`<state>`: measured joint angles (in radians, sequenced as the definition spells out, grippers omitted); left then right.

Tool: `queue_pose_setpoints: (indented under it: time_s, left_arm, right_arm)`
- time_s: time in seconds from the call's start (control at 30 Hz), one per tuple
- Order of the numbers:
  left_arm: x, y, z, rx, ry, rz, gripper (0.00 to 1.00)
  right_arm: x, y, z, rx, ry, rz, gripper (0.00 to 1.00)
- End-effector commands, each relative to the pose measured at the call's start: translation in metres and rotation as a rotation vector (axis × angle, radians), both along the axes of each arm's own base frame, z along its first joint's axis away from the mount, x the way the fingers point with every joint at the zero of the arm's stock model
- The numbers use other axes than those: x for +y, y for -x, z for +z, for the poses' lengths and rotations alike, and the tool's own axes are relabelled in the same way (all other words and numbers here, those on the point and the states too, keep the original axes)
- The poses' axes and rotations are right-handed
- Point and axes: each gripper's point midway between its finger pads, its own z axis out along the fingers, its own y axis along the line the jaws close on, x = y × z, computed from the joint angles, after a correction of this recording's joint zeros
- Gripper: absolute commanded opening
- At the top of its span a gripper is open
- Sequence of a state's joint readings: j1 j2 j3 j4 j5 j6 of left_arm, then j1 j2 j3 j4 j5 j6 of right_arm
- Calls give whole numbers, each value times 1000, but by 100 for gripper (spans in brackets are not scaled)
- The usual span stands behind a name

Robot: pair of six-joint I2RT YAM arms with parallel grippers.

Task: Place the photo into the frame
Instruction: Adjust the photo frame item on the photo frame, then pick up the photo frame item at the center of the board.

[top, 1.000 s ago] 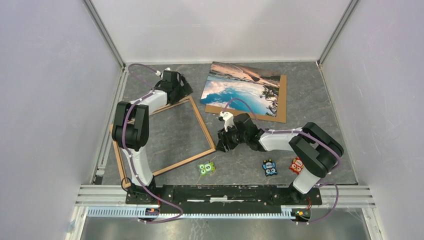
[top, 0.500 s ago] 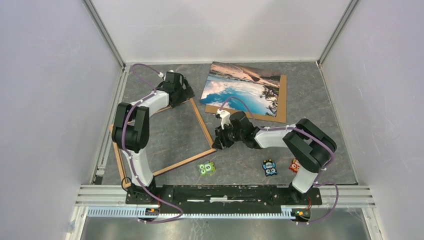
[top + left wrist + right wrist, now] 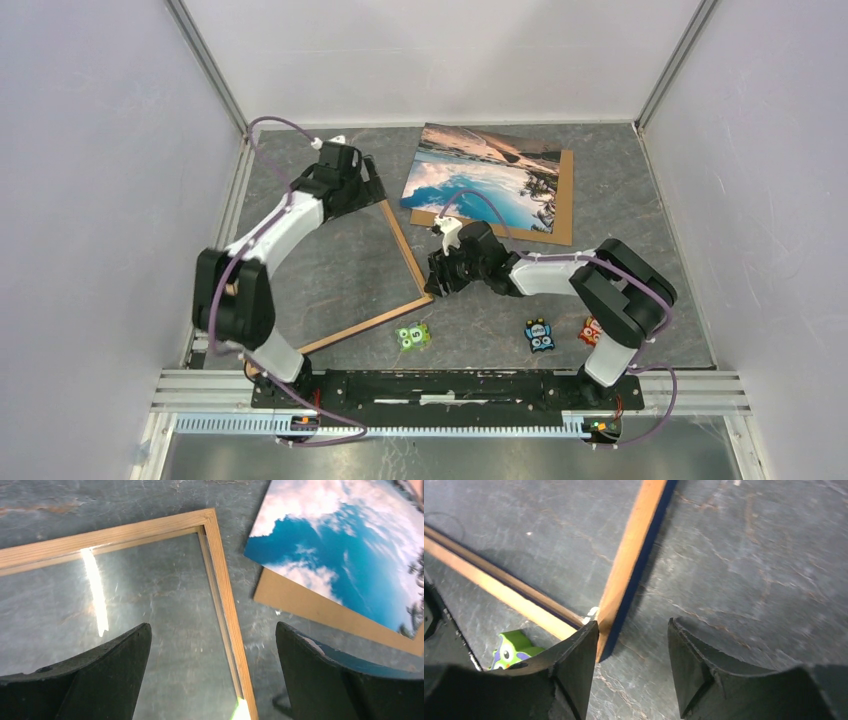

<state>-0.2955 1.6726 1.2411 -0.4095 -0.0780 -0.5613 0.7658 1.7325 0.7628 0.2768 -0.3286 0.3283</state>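
The frame (image 3: 405, 245) lies back up on the table, light wood with a dark blue edge. The photo (image 3: 485, 180) lies face up at the back, resting on the brown backing board (image 3: 555, 225). My left gripper (image 3: 368, 192) is open above the frame's far right corner. In the left wrist view, the rail (image 3: 225, 595) runs between the open fingers, with the photo (image 3: 350, 545) to its right. My right gripper (image 3: 438, 282) is open and empty at the frame's near right corner. In the right wrist view, its left finger (image 3: 574, 655) sits against the corner (image 3: 609, 615).
A green owl toy (image 3: 413, 336) lies just in front of the frame's near corner and shows in the right wrist view (image 3: 511, 650). A blue toy (image 3: 540, 335) and a red toy (image 3: 593, 330) lie near the right arm's base. Walls enclose the table.
My left arm's elbow has swung down and to the left, while its gripper stays over the frame's far corner. My right gripper has barely moved and stays at the frame's near right corner.
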Motion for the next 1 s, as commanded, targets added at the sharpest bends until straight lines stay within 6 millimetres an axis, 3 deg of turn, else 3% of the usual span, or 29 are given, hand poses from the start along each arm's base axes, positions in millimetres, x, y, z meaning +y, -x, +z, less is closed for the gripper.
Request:
queue_pose_setpoints:
  time_s: [0.0, 0.17, 0.27, 0.57, 0.67, 0.83, 0.97]
  left_arm:
    - [14, 33, 33, -70, -30, -40, 100]
    - [23, 67, 43, -102, -38, -81, 100]
    - [24, 80, 46, -98, -38, -110, 100]
    - [24, 88, 52, -140, -38, -136, 100]
    - [19, 83, 53, -142, -7, -128, 100]
    - [11, 73, 56, -155, 36, -114, 100]
    - [11, 72, 52, -149, 33, -115, 100]
  right_arm:
    - [-28, -8, -5, -18, 120, -106, 62]
    - [-12, 18, 12, 120, -71, -163, 65]
    - [-2, 39, 16, 221, -195, -211, 61]
    - [22, 59, 21, 410, -427, -290, 50]
    - [24, 48, 20, 409, -458, -342, 50]
    - [25, 6, 20, 343, -459, -410, 50]
    - [12, -24, 14, 282, -414, -461, 50]
